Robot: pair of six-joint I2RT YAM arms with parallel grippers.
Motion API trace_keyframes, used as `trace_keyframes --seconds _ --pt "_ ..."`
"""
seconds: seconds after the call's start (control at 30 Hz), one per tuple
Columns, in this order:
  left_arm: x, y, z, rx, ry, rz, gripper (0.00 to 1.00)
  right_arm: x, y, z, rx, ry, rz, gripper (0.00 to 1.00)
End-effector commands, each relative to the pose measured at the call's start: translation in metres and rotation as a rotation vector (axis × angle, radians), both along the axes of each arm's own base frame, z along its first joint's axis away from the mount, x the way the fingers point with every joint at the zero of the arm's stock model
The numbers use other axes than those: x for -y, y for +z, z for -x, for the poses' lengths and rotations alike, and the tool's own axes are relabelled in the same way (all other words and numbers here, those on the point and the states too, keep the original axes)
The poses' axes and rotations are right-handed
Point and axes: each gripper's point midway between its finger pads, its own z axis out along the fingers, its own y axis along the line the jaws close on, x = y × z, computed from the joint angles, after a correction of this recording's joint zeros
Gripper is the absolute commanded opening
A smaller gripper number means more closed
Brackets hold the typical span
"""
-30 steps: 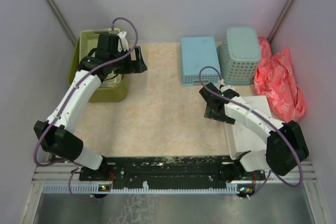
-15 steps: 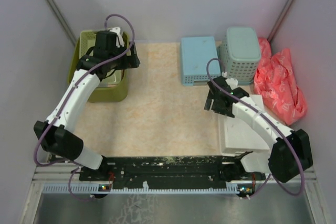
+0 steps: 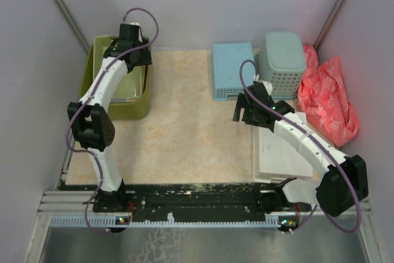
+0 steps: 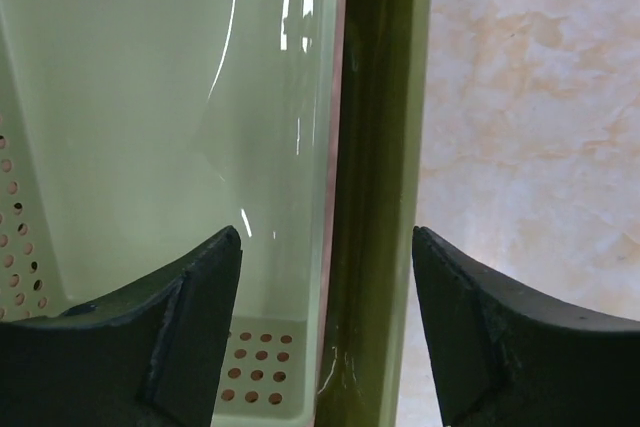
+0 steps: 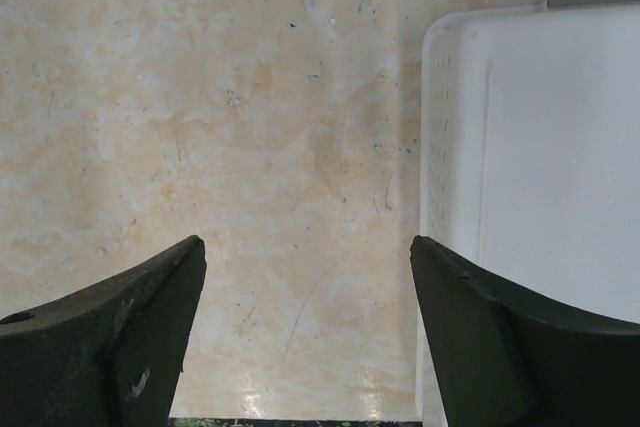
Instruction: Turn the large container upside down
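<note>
The large container [image 3: 126, 110] is an olive-green tub at the back left, standing upright with its opening up. A light-green tray [image 3: 132, 84] lies inside it. My left gripper [image 3: 140, 58] is open above the tub's right rim. In the left wrist view my gripper [image 4: 327, 247] has one finger over the light-green tray [image 4: 200, 97] and the other over the table, with the olive rim [image 4: 380, 197] between them and not touched. My right gripper [image 3: 249, 110] is open and empty over the table; it also shows in the right wrist view [image 5: 308, 247].
A white tray [image 3: 283, 152] lies at the right under my right arm, and its edge shows in the right wrist view [image 5: 540, 167]. A blue inverted tray [image 3: 233, 69], a teal perforated basket [image 3: 281, 63] and a red plastic bag [image 3: 329, 97] are at the back right.
My left gripper has moved back and left, from beside the tub to over its right rim, with the elbow folding in. My right gripper has shifted slightly towards the back.
</note>
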Motion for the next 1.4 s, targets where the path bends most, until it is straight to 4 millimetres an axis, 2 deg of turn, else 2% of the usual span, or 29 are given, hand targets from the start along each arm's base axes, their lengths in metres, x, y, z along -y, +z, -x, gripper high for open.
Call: trace_keyframes --seconds 0.0,0.2,0.33,0.47,0.53,0.57,0.63,0.73,0.8,0.93,1.03,1.23,1.37 --pt "-0.009 0.001 -0.017 0.027 -0.022 -0.02 0.71 -0.004 0.011 -0.007 0.045 0.03 0.006 0.84" --pt "-0.024 -0.037 -0.022 -0.039 -0.018 -0.009 0.65 -0.009 -0.018 0.001 -0.041 0.046 0.002 0.84" --pt "-0.023 -0.048 -0.028 -0.038 -0.046 0.008 0.56 -0.012 -0.022 0.002 -0.051 0.049 -0.013 0.84" --pt "-0.025 -0.055 -0.033 -0.047 -0.058 0.0 0.54 -0.011 -0.019 0.0 -0.043 0.045 -0.009 0.84" --pt "-0.025 -0.057 -0.035 -0.053 -0.064 0.011 0.44 -0.011 -0.017 0.0 -0.04 0.043 -0.008 0.84" --pt "-0.024 -0.054 -0.035 -0.049 -0.065 0.014 0.36 -0.011 -0.017 -0.001 -0.039 0.042 -0.008 0.84" --pt "-0.023 -0.039 -0.035 -0.025 -0.076 0.021 0.23 -0.01 -0.017 0.0 -0.041 0.04 -0.002 0.84" --pt "-0.021 -0.005 -0.033 0.048 -0.098 0.022 0.06 -0.01 -0.018 0.001 -0.044 0.046 -0.005 0.84" --pt "-0.023 0.02 -0.03 0.091 -0.102 0.014 0.0 -0.013 -0.022 0.001 -0.051 0.056 -0.012 0.84" --pt "-0.029 0.06 -0.017 0.15 -0.092 -0.011 0.0 -0.011 -0.037 0.005 -0.104 0.049 0.007 0.84" --pt "-0.029 0.094 -0.003 0.209 -0.098 -0.007 0.0 -0.001 -0.05 0.011 -0.151 0.002 0.056 0.84" --pt "-0.031 0.158 0.027 0.321 -0.109 -0.003 0.0 0.047 -0.065 0.02 -0.218 -0.141 0.262 0.86" --pt "-0.029 0.197 0.05 0.397 -0.121 0.013 0.0 0.074 -0.061 0.021 -0.216 -0.245 0.274 0.87"
